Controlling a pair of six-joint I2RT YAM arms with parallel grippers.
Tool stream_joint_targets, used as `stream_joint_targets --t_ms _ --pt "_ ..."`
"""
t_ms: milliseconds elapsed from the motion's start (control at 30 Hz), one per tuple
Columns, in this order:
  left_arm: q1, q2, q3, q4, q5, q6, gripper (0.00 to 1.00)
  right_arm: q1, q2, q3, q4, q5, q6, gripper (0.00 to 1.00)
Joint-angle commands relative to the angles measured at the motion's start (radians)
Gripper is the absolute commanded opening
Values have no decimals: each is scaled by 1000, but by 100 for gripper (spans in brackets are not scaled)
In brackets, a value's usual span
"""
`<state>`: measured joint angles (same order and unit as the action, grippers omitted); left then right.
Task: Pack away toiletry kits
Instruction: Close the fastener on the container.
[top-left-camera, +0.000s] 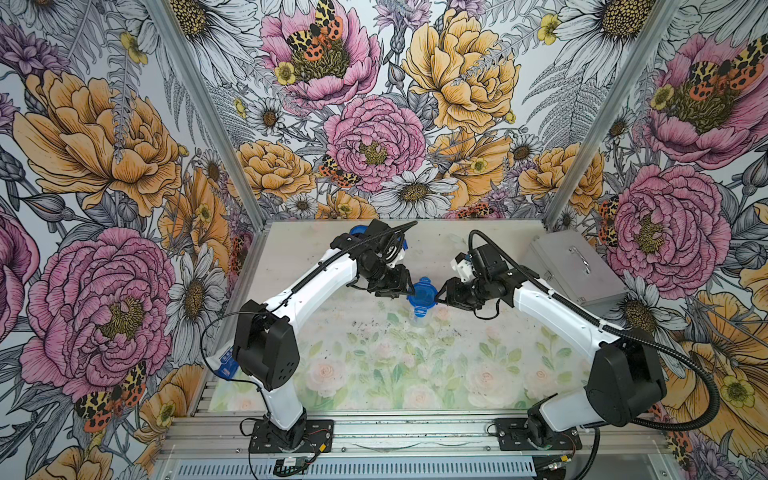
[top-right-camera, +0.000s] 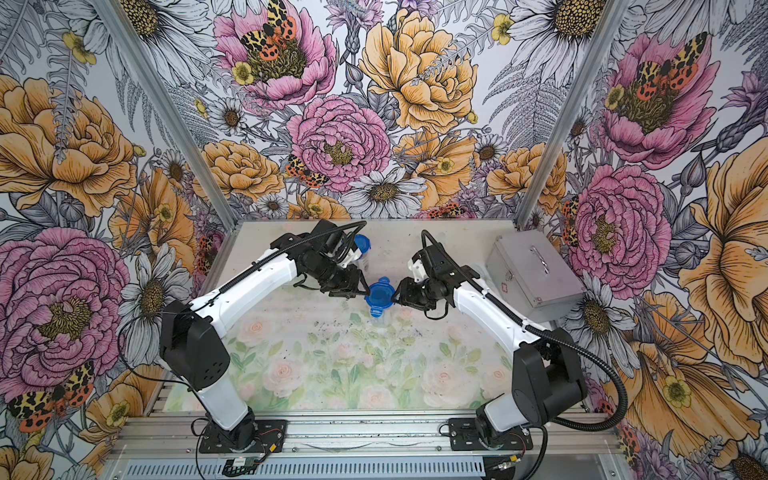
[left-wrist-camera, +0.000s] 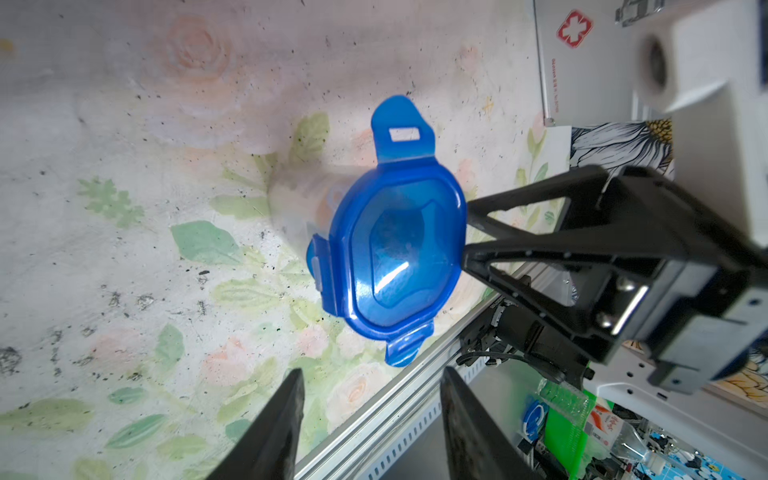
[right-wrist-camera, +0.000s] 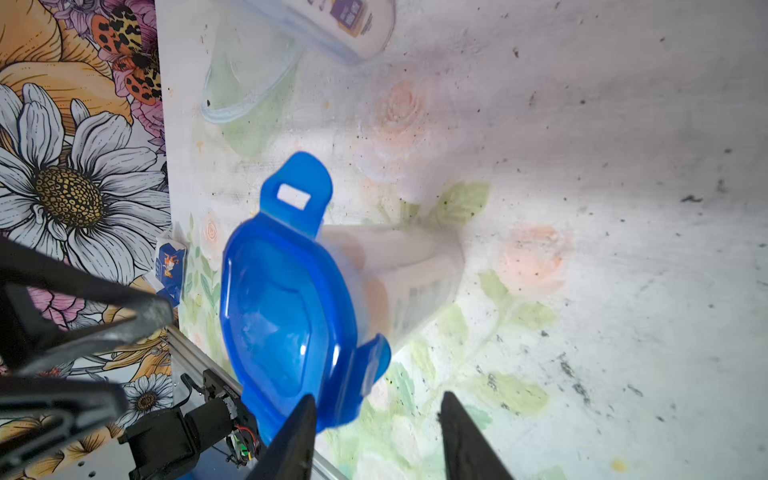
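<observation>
Cup (top-left-camera: 419, 319), clear, stands upright at the middle of the table (top-left-camera: 374, 374), with a blue four-tab lid (top-left-camera: 423, 293) seated on its mouth. In the left wrist view one slotted tab (left-wrist-camera: 401, 129) sticks out flat, and another tab (left-wrist-camera: 320, 270) is folded down against the cup wall. Cup contents are blurred, so I cannot tell what is inside.

My left gripper (top-left-camera: 409, 291) sits just left of the lid, fingers (left-wrist-camera: 286, 424) spread, nothing between them.

My right gripper (top-left-camera: 438, 297) sits just right of the lid, fingers (right-wrist-camera: 299, 432) spread too. Its tips are at the lid's rim, and a tab lies by the gap without being pinched.

Second lidded cup (top-right-camera: 362, 245) is on the far side, behind my left arm. Silver case (top-left-camera: 582, 270) is at far right, shut, well apart from the cup.
</observation>
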<state>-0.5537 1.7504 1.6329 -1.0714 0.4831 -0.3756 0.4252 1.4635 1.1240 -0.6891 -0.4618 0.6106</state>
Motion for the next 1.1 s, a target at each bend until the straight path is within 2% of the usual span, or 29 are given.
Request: stream_joint_targets --t_ms 0,67,133,200,233,567,1067 --pt "24 26 73 6 -26 28 45 24 -62 -4 -31 37 -18 48" --pt "25 49 95 5 -64 27 38 29 -65 -3 -32 40 -23 48" --pt "26 61 105 4 -106 20 24 33 -62 3 -32 43 -22 47" --pt "32 102 97 -5 -144 -1 5 45 -63 10 -32 55 -18 47" --pt "34 105 94 -5 -155 -6 0 52 -64 12 -33 63 -18 47" --pt "-11 157 125 -3 -195 10 0 88 -31 6 -58 126 3 45" --pt "-63 143 69 -5 -190 18 0 45 21 34 -70 138 -41 44"
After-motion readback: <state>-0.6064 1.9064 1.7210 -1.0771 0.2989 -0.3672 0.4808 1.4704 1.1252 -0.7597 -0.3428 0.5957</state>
